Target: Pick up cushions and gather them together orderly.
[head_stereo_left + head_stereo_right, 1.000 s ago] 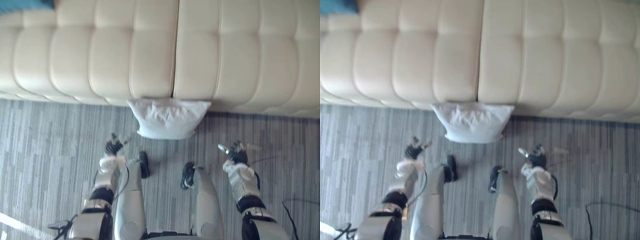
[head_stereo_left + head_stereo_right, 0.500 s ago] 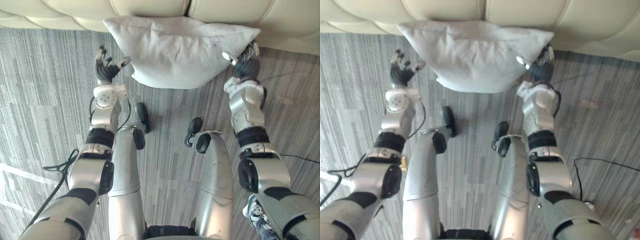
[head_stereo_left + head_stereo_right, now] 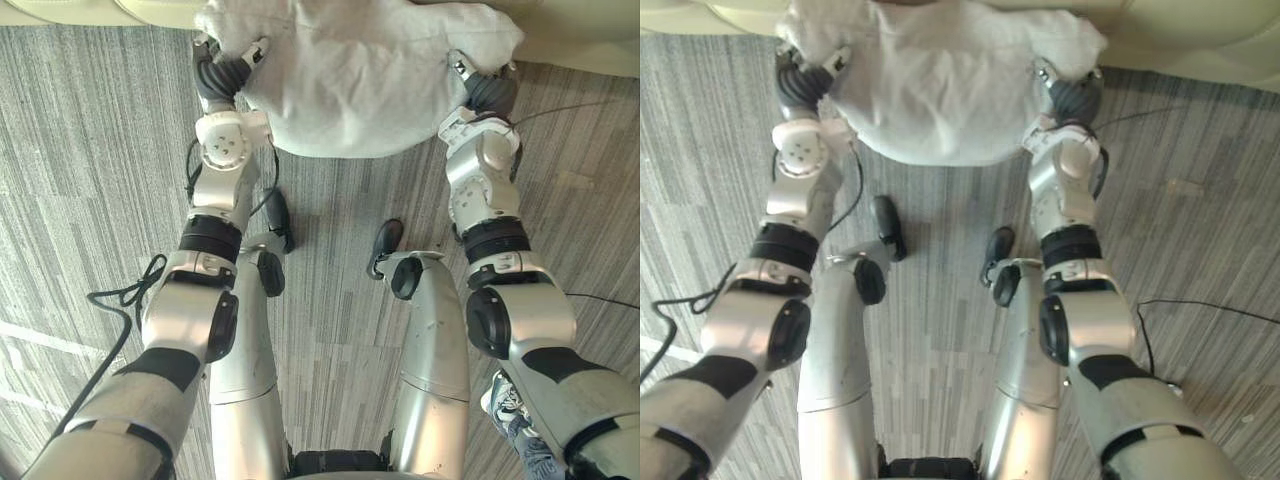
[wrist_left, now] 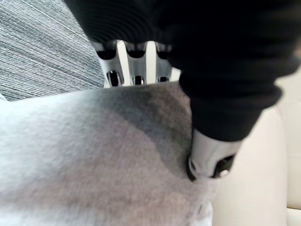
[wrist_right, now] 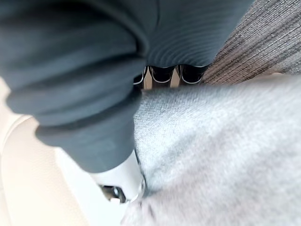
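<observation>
Grey striped carpet (image 3: pixel 90 200) runs up to the cream sofa (image 3: pixel 1200 35), and the white cushion (image 3: pixel 360 80) sits low against the sofa's front edge. Left hand (image 3: pixel 222 75) and right hand (image 3: pixel 488 92) each pinch one end, thumb on top and fingers tucked behind. The grip looks made; the lift and the gathering remain.

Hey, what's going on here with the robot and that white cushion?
The robot is bent over a white cushion lying on the grey carpet at the foot of a cream sofa. Its left hand is at one end of the cushion and its right hand at the other, both against the fabric. The cushion hides how each hand grips, and it does not look lifted yet.
</observation>
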Available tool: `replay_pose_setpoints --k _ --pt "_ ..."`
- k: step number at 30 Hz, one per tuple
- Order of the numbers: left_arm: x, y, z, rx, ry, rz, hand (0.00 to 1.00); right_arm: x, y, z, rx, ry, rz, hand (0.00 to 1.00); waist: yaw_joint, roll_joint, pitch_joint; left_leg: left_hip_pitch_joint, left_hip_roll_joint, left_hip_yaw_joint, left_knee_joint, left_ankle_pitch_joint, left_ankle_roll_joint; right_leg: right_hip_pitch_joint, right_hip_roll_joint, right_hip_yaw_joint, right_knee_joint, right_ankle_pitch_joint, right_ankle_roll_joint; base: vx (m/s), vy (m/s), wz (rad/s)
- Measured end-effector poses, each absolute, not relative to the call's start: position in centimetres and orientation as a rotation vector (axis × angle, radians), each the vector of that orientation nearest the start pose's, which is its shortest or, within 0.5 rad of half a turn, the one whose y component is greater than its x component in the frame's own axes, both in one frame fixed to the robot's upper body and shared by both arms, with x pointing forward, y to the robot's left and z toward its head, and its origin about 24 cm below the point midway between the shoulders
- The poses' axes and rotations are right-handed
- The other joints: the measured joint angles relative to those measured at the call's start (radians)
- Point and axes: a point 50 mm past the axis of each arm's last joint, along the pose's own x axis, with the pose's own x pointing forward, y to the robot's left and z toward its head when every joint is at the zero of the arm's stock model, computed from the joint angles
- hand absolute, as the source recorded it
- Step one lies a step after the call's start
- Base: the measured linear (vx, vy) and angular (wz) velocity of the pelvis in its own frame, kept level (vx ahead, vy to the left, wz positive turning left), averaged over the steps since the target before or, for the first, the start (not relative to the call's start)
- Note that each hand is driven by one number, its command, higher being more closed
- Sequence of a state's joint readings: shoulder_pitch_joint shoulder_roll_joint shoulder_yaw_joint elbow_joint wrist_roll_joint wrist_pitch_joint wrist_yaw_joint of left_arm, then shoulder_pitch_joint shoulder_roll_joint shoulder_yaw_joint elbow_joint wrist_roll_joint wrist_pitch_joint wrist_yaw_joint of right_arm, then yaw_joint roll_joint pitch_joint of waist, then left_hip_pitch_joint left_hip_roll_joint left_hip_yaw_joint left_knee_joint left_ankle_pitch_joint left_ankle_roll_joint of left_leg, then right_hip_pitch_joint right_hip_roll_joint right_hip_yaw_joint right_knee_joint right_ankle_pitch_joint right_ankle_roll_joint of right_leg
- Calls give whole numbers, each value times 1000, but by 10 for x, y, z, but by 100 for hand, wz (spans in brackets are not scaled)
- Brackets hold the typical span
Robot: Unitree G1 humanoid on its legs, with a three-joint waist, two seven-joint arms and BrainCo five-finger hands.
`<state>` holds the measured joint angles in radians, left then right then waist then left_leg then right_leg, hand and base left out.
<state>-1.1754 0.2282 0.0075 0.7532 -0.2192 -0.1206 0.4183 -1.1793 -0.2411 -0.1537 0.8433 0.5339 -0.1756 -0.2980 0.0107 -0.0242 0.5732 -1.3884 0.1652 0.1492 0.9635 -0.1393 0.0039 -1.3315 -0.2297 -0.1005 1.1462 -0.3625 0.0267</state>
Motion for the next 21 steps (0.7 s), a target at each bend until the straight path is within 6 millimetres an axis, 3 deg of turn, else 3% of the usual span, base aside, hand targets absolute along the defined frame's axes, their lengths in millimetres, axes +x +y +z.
replay_pose_setpoints --k 3,7,10,13,14,16,18,21 --pt "399 135 287 -90 -556 250 100 407 -175 263 511 -452 -242 100 0 0 0 18 -1 6 -1 2 1 9 0 5 0 1 0 -23 8 0" --pt "382 125 280 -85 -624 210 100 390 -171 237 511 -478 -228 100 -2 -1 -1 119 1 6 -36 4 -4 111 1 -6 -34 2 -1 -6 -9 -1" --pt "369 124 246 -101 -603 198 100 367 -169 205 506 -483 -241 100 -5 -2 -7 279 -7 5 -115 14 -19 272 4 -23 -105 6 -7 -8 -55 -2" --pt "348 117 214 -147 -584 166 100 337 -169 189 482 -541 -253 100 -1 -1 -14 453 -21 3 -224 27 -32 444 5 -52 -200 12 -16 20 -75 3" --pt "338 114 193 -168 -548 156 100 324 -168 174 462 -534 -264 100 2 -2 -57 500 -25 3 -264 33 -35 492 10 -63 -245 14 -15 55 -75 3" --pt "322 109 170 -192 -504 148 100 301 -169 162 425 -546 -278 100 3 -5 -78 601 -36 4 -323 45 -48 593 12 -72 -297 23 -12 139 -56 5" --pt "303 107 143 -228 -439 151 100 275 -167 147 391 -543 -280 100 5 -5 -140 694 -40 8 -376 48 -52 691 17 -84 -359 26 -6 187 -39 1" --pt "278 111 115 -258 -363 158 100 243 -161 131 348 -512 -245 100 9 -8 -189 859 -40 27 -461 46 -54 860 31 -94 -459 35 8 174 -28 -7"
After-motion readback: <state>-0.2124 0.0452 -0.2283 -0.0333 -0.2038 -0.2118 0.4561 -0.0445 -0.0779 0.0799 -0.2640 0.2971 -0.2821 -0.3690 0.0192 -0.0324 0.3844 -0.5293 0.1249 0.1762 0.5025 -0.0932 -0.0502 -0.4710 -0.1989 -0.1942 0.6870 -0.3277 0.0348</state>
